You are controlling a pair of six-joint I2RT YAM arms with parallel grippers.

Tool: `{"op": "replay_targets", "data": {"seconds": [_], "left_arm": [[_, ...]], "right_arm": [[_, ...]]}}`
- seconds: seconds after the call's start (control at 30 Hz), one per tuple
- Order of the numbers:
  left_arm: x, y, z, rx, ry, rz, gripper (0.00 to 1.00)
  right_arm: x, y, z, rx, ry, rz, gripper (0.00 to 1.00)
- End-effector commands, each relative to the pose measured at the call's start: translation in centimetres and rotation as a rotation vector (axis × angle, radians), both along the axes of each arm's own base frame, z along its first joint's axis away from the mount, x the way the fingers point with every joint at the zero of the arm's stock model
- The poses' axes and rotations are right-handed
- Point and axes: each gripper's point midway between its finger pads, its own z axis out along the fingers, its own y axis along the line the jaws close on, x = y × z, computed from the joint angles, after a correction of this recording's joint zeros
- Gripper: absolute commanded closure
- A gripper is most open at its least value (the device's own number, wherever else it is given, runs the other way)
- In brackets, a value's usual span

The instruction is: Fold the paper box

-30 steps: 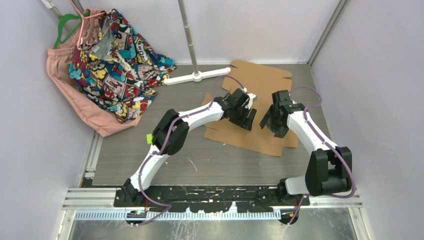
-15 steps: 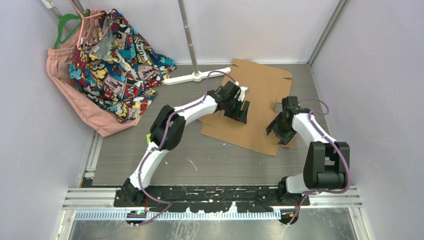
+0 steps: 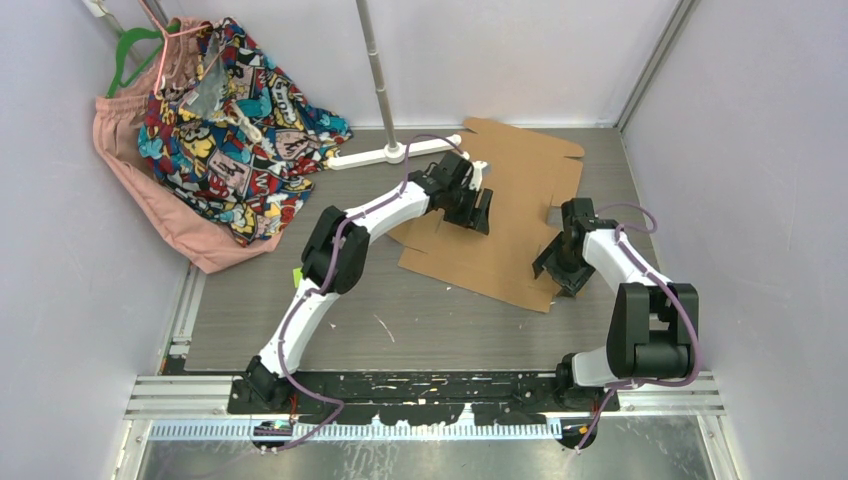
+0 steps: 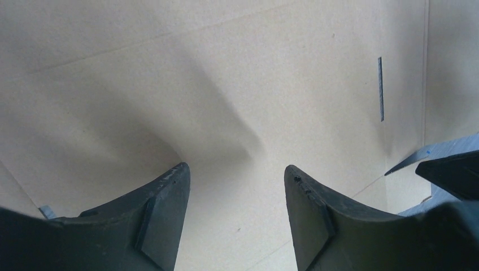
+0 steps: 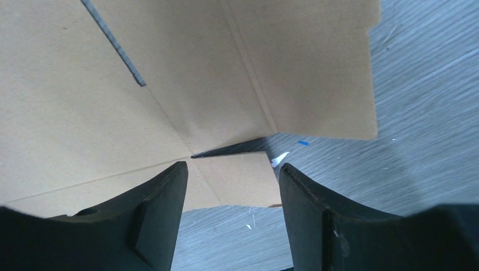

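Note:
The paper box [image 3: 520, 190] is a flat brown die-cut cardboard sheet lying unfolded on the grey table. My left gripper [image 3: 476, 213] hovers over the sheet's left part. In the left wrist view it [image 4: 237, 169] stands open above bare cardboard [image 4: 226, 84], nothing between the fingers. My right gripper [image 3: 556, 270] is at the sheet's near right corner. The right wrist view shows it [image 5: 231, 166] open, with a small corner flap [image 5: 237, 178] of the sheet [image 5: 85, 130] and bare table between its fingers.
A white stand [image 3: 395, 152] with an upright pole sits at the back beside the sheet. Patterned cloth [image 3: 235, 110] and a pink garment [image 3: 170, 220] hang on hangers at the back left. Enclosure walls close in on the sides and back.
My left gripper has moved back and left across the sheet. My right gripper has moved a little nearer, from over the sheet's right part to its near right corner. Both stay open.

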Motion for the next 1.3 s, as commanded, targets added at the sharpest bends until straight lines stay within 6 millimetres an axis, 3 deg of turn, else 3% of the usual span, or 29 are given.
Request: {"op": "replay_targets", "data": {"seconds": [0.0,0.5,1.0,1.27], "left_arm": [[2.4,1.0,-1.5,0.035,-0.026,0.039,0.37],[2.4,0.6,-1.1,0.016,-0.020,0.037,0.36],[1.8,0.9,-1.9,0.025,-0.004,0.038,0.37],[1.6,0.9,-2.3,0.029,0.006,0.037,0.37]], "right_arm": [[-0.7,-0.7,0.0,-0.039,0.020,-0.007,0.34],[-1.7,0.4,-2.8,0.020,0.001,-0.018,0.34],[0.5,2.9,0.0,0.142,-0.159,0.001,0.34],[0.9,4.4,2.3,0.077,-0.195,0.098,0.34]]}}
